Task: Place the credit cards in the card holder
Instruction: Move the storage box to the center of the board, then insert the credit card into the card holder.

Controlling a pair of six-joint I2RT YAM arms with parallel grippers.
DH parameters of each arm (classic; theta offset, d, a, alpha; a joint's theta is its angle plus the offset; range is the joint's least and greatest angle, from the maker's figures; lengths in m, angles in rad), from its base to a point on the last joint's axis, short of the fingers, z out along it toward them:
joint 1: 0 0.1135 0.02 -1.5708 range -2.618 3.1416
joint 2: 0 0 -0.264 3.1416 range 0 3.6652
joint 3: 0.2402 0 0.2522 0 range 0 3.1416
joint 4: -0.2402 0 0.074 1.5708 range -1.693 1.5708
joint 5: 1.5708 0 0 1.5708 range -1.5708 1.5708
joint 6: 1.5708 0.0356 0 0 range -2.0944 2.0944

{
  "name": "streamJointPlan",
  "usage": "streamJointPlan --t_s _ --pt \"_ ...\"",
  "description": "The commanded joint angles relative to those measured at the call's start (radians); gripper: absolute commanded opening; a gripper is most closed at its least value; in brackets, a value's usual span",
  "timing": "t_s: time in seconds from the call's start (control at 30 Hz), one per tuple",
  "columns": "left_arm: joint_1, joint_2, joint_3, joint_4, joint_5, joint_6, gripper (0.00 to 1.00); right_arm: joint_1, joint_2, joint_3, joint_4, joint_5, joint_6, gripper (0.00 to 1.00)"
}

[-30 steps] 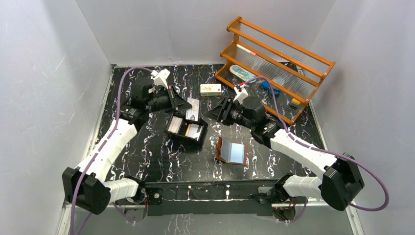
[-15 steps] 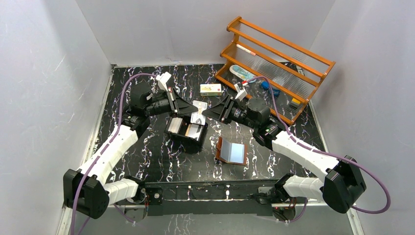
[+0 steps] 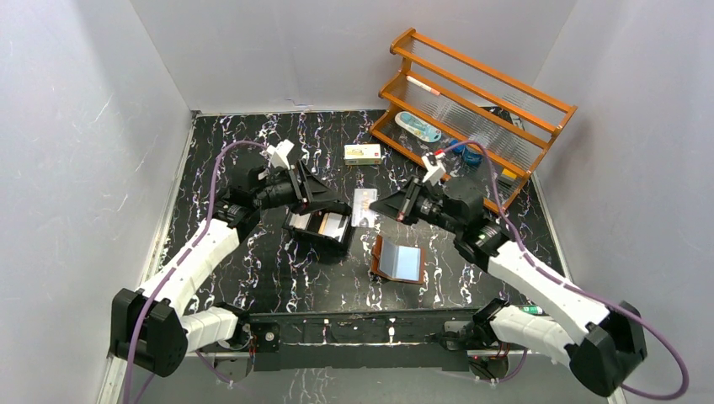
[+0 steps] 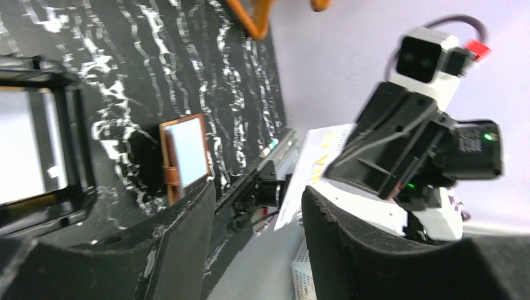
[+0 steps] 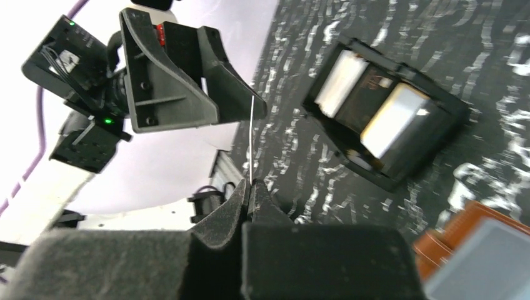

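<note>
Thin white credit card (image 3: 364, 207) pinched mid-air between the arms

Clamped flat in the closed right gripper (image 3: 376, 208) — hairline-thin seen edge-on from the right wrist; just beside the matte-black left gripper (image 3: 341, 206), jaws parted. Below, on the veined marble-look table (image 3: 253, 151): brown leather-look card holder (image 3: 398, 261) lying open, clear pocket up, near a black rectangular tray (image 3: 318, 238).

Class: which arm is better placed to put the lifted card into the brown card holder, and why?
Right. The right pincer is shut on the card, and the open card holder lies nearer it. The left pincer is open and empty.
</note>
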Motion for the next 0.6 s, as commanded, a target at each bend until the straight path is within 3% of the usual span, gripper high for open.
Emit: streamJointPlan --t_s 0.0,0.27,0.57 --pt "-0.033 0.002 0.002 -0.156 -0.119 0.108 0.53 -0.032 -0.130 -0.030 -0.246 0.067 -0.136 0.00" --pt "-0.324 0.179 0.119 -0.282 -0.434 0.227 0.55 -0.082 -0.188 -0.053 -0.603 0.211 -0.288 0.00" --pt "-0.517 0.391 0.215 -0.345 -0.595 0.284 0.52 -0.217 -0.181 -0.201 -0.536 0.063 -0.316 0.00"
